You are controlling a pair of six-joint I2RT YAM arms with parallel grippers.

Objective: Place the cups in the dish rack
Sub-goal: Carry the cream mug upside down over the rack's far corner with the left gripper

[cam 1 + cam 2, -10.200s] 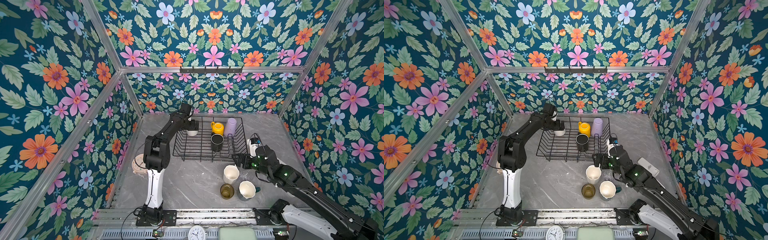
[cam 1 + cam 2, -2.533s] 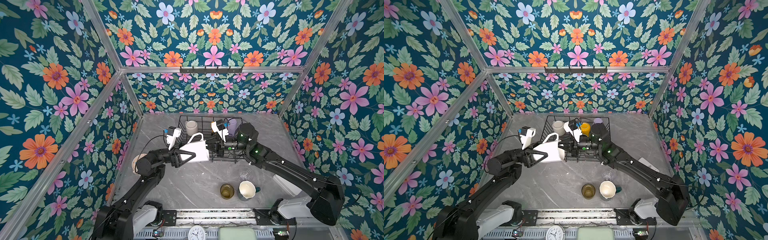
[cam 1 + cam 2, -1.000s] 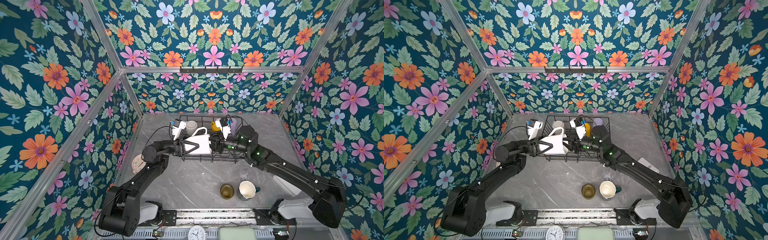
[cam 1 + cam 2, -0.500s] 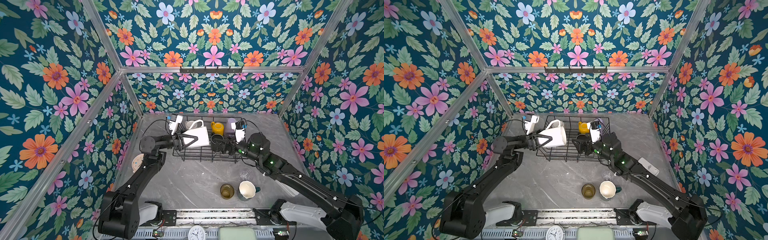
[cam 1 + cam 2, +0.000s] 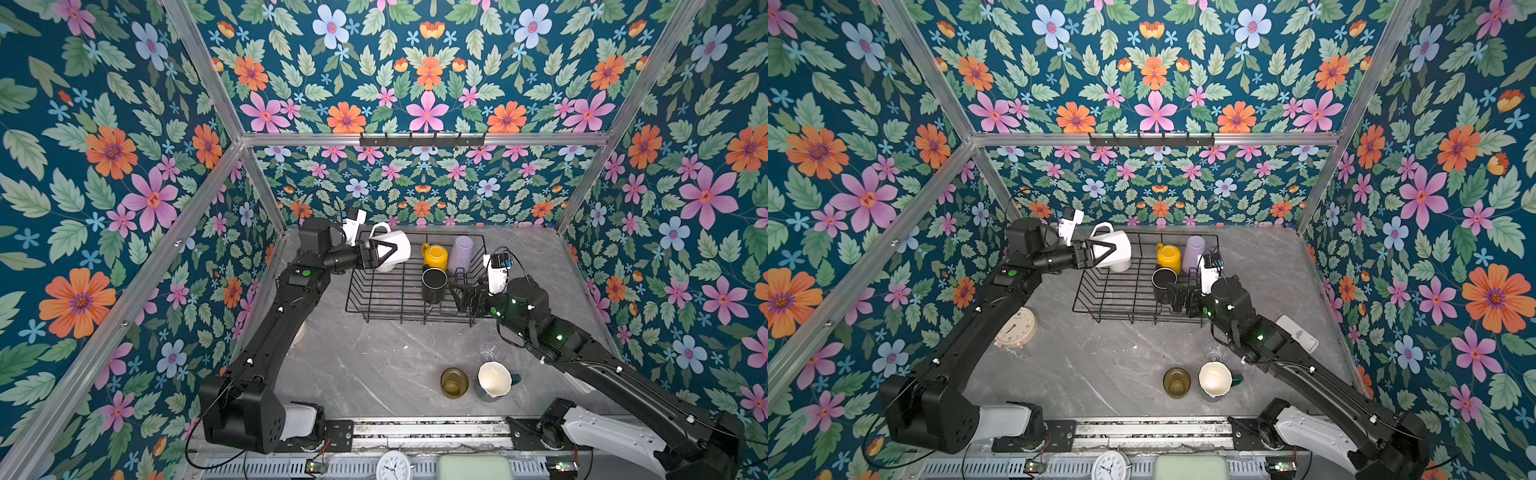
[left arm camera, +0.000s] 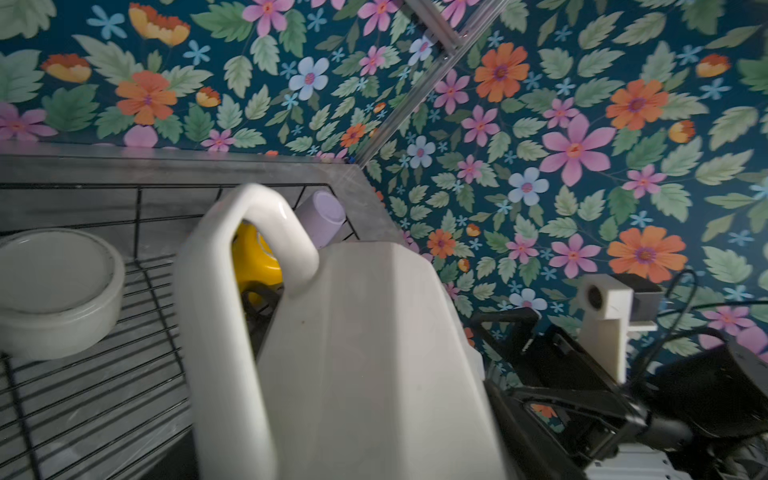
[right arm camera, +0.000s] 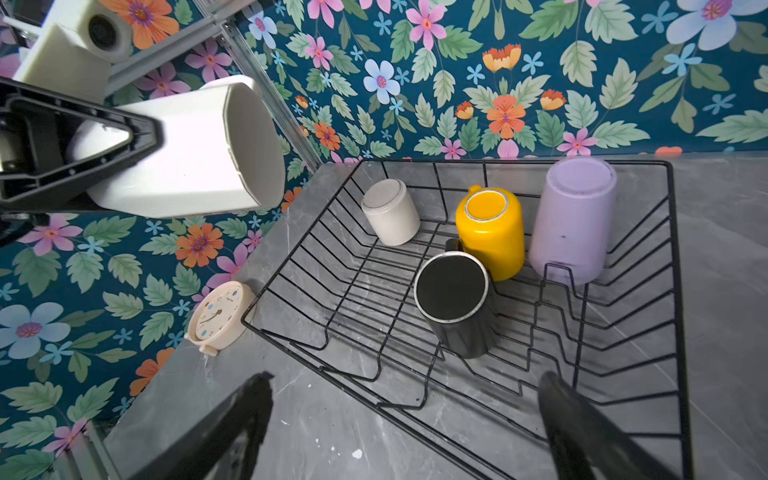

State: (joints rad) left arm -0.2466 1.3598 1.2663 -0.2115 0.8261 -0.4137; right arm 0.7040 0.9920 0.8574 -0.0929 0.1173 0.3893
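Note:
My left gripper [image 5: 392,249] is shut on a white faceted mug [image 5: 395,247] [image 7: 195,153], held on its side above the far-left corner of the dish rack [image 5: 353,291] [image 7: 519,161]. The mug fills the left wrist view [image 6: 353,353] and hides the fingers there. Upside down in the rack stand a cream mug [image 7: 390,212], a yellow mug [image 5: 435,254], a lilac tumbler [image 5: 462,251] and a black mug [image 5: 434,284]. My right gripper [image 5: 461,297] [image 7: 405,424] is open and empty by the rack's front right, just right of the black mug. An amber glass [image 5: 454,382], a teal mug [image 5: 494,380] and a clear glass [image 5: 486,353] stand on the table.
A peach alarm clock [image 5: 1017,328] leans on the table left of the rack, under my left arm. A white flat device [image 5: 1298,330] lies by the right wall. A black hook rail [image 5: 422,139] hangs on the back wall. A clock face [image 5: 392,467] sits at the front edge.
My right gripper has let go of the white mug, opened wide and drawn back to the rack's front right. My left gripper has carried the mug toward the rack's far-left corner.

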